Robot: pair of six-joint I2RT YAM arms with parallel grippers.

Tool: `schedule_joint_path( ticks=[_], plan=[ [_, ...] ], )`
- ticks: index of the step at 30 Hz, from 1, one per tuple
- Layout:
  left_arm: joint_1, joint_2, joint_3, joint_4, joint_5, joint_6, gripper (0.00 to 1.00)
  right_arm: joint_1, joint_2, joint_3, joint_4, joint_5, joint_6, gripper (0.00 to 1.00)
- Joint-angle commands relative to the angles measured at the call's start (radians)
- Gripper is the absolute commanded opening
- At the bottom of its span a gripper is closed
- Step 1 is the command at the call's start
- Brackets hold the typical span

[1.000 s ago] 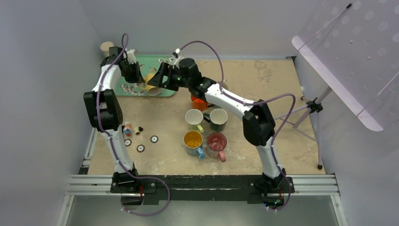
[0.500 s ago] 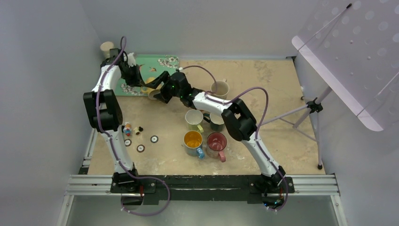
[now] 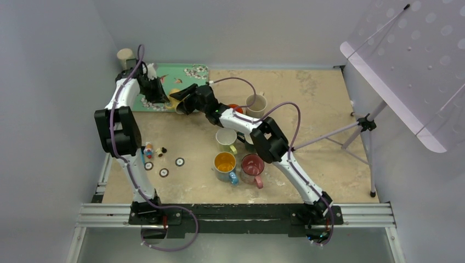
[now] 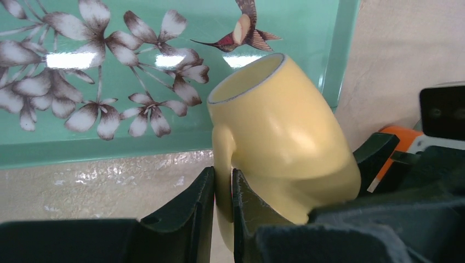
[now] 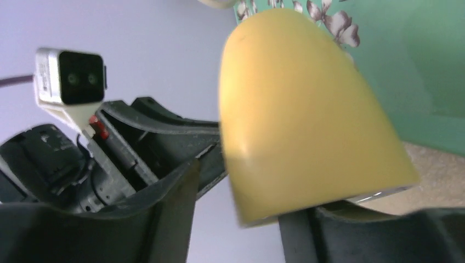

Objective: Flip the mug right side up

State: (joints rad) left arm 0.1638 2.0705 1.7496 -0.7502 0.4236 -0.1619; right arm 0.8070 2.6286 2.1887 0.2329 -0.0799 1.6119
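Yellow mug [image 4: 279,137] tilted at green tray [image 4: 299,22] edge, left gripper [image 4: 222,176] clamped on its handle, right gripper [image 5: 241,203] fingers apart around its body

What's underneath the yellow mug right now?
The yellow mug, tilted, handle pinched in the left claw, has the green tray's rim and the table showing below it. The left claw and right claw cover whatever lies directly beneath its base.

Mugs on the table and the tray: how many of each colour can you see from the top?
yellow mug: 1
orange mug, mostly hidden: 1
beige mug: 1
white mug: 1
dark green mug, partly hidden: 1
grey mug, yellow inside: 1
pink mug: 1
Total: 7
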Motion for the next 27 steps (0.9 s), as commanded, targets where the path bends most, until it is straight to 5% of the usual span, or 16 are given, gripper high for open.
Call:
schedule_joint_path(
  ticks=[1,3,6,7,9,10,17,22,27],
  plan=[
    [0.005,-0.114,-0.027,0.027,0.103,-0.023,0.0,-0.01,0.017,0.063,0.074,0.044,0.045,0.3],
    [0.005,-0.141,-0.04,0.027,0.119,-0.007,0.0,-0.013,-0.009,0.044,0.07,0.059,-0.001,0.0],
    [0.007,-0.186,-0.042,-0.008,0.112,0.038,0.01,-0.018,-0.069,0.023,0.038,0.078,-0.155,0.0],
    [0.011,-0.203,-0.037,-0.027,0.091,0.053,0.21,-0.018,-0.088,0.022,0.027,0.08,-0.216,0.0],
    [0.027,-0.242,-0.027,-0.063,0.054,0.078,0.9,-0.021,-0.133,0.02,0.012,0.079,-0.358,0.0],
    [0.038,-0.265,-0.023,-0.068,0.038,0.087,0.99,-0.021,-0.155,0.026,-0.004,0.077,-0.435,0.0],
    [0.062,-0.321,0.029,-0.068,-0.158,0.199,1.0,0.03,-0.331,0.141,-0.402,0.039,-1.198,0.0],
    [0.063,-0.268,0.053,-0.063,-0.235,0.237,1.0,0.085,-0.36,0.236,-0.892,0.024,-1.489,0.0],
    [0.063,-0.199,0.123,-0.103,-0.266,0.263,1.0,0.153,-0.331,0.318,-1.232,0.094,-1.606,0.0]
  ],
)
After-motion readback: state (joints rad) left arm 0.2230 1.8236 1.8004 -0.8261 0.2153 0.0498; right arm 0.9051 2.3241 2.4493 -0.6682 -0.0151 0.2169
